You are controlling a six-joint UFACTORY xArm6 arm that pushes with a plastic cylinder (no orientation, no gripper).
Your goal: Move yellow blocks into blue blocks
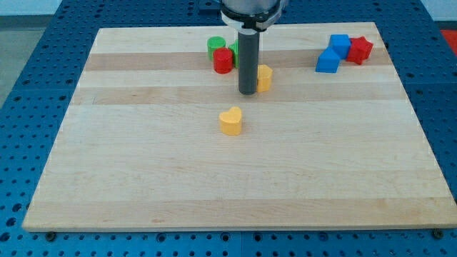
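Yellow is seen just to the view's right of my tip, where a small yellow block touches or nearly touches the rod. No claw is fitted, so nothing is pinched. The blue blocks lie well apart toward the view's upper right, so a rightward push is judged needed; the yellow heart-shaped block sits below.

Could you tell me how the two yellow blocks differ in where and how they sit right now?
The upper yellow block sits right beside my tip, on its right in the view, partly hidden by the rod; the heart-shaped yellow block lies alone below, fully visible. The upper one is nearer the blue blocks; the heart-shaped one is farther. The upper one's shape is unclear. Both are yellow and rest on the wooden board.
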